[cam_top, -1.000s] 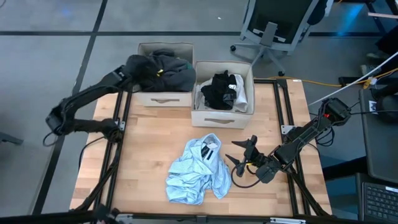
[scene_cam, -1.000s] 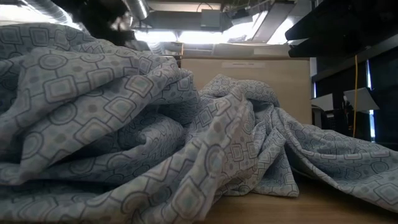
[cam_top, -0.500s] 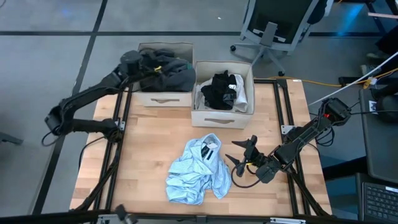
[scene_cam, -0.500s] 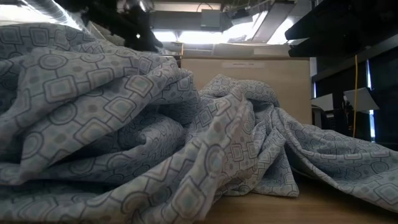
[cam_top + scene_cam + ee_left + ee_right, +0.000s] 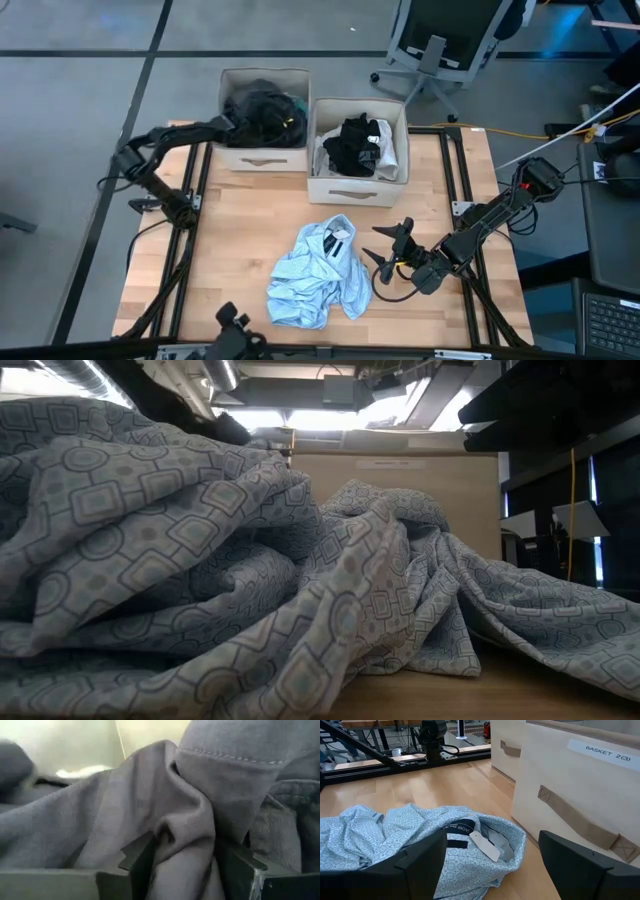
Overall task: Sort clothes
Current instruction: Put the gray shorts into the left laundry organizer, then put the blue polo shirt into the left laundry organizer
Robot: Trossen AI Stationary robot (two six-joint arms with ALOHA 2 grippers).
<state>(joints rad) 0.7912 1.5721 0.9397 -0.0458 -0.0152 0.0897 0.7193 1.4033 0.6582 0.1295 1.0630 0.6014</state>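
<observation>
Dark grey cloth point(image 5: 175, 820) sat clamped in the left gripper point(image 5: 185, 865) at the left box point(image 5: 264, 158); letting go late could drag it out. The right gripper point(image 5: 490, 865) waited, fingers apart.

Two beige fabric boxes point(image 5: 264, 158) point(image 5: 357, 188) side by side (office chair point(image 5: 440, 40) behind)

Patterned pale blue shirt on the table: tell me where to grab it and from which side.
Judging by its pose, pinch the raised collar fold by the label on the patterned pale blue shirt, coming from the right, where the open right end effector waits beside it.
</observation>
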